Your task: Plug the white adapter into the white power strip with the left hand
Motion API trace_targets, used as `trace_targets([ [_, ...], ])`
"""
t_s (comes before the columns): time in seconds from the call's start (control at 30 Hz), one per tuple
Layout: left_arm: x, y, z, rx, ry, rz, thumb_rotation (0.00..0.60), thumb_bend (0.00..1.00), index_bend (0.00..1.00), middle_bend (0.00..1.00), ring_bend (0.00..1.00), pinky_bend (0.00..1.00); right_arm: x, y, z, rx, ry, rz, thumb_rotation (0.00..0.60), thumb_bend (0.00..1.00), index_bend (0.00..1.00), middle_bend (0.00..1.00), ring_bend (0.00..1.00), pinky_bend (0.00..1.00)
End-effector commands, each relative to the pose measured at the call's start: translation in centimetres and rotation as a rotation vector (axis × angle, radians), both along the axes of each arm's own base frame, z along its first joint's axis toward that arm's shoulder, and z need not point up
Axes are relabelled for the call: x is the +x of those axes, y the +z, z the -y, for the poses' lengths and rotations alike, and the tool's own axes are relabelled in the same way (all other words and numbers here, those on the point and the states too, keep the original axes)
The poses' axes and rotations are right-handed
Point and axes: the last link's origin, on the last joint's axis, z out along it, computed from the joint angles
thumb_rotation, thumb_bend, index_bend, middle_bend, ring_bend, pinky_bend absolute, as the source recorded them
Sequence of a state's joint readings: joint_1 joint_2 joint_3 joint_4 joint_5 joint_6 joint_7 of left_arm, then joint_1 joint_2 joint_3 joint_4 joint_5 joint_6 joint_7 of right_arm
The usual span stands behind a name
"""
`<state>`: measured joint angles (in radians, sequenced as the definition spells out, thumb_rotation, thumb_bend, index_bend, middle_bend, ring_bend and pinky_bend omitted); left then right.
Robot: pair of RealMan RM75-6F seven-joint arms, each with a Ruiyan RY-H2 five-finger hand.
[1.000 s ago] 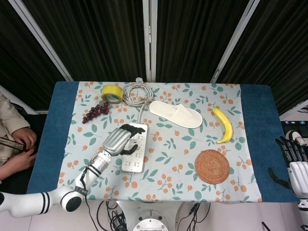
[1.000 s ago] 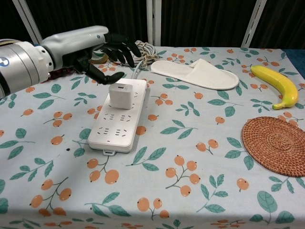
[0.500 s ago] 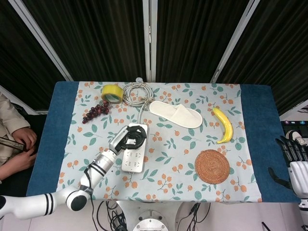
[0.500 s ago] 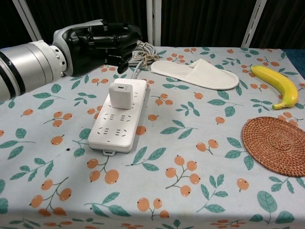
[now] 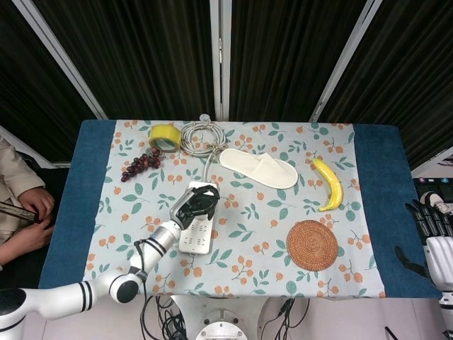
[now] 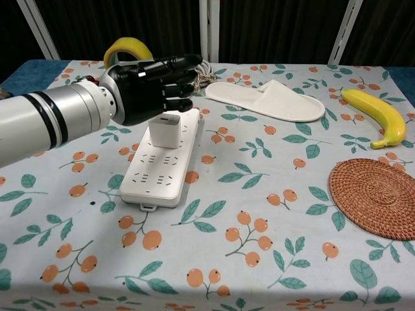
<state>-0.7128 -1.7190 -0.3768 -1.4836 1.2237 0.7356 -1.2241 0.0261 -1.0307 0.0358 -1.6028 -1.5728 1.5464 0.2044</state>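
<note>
Since earlier, left robot hand has curled clenched over the rigid adapter seated in the strip; press its flat top.

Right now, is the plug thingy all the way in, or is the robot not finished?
Nearly there, it looks like. The white adapter stands upright on the white power strip, so it is at least seated in a socket. The left hand is over its top with fingers curled, not yet pressing down. Whether it is fully in cannot be told. Probably left: lowering the hand and pressing the adapter down. The right hand waits at the table's side.
</note>
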Motion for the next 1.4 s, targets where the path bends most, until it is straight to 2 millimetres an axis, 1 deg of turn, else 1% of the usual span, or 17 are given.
trace_targets([
  [0.03,0.2,-0.2,0.1,-0.003,0.002,0.011,0.6,0.53,0.72,0.79,0.73,0.74,0.0,0.0,0.0,0.0,0.0,-0.001,0.6,0.23,0.0,0.01,0.0,0.0],
  [0.23,0.6,-0.6,0.2,-0.006,-0.012,0.014,0.6,0.53,0.72,0.79,0.73,0.74,0.0,0.1,0.0,-0.002,-0.001,-0.001,0.6,0.23,0.0,0.01,0.0,0.0],
  [0.47,-0.3,-0.7,0.0,-0.004,0.01,0.004,0.6,0.53,0.73,0.79,0.73,0.74,0.0,0.1,0.0,-0.002,-0.001,-0.002,0.6,0.23,0.0,0.01,0.0,0.0],
  [1.17,-1.9,-1.0,0.2,-0.015,0.029,-0.004,0.6,0.53,0.73,0.79,0.72,0.73,0.3,-0.1,0.0,0.0,0.003,-0.003,0.6,0.23,0.0,0.01,0.0,0.0],
  [1.33,-1.9,-1.0,0.3,-0.015,0.027,0.0,0.6,0.53,0.73,0.78,0.72,0.73,0.3,-0.1,0.0,0.001,0.003,-0.002,0.6,0.23,0.0,0.01,0.0,0.0],
  [1.4,-1.6,-0.5,0.2,0.008,0.017,0.01,0.6,0.53,0.73,0.78,0.72,0.73,0.3,-0.1,0.0,0.0,0.003,-0.002,0.6,0.23,0.0,0.01,0.0,0.0],
])
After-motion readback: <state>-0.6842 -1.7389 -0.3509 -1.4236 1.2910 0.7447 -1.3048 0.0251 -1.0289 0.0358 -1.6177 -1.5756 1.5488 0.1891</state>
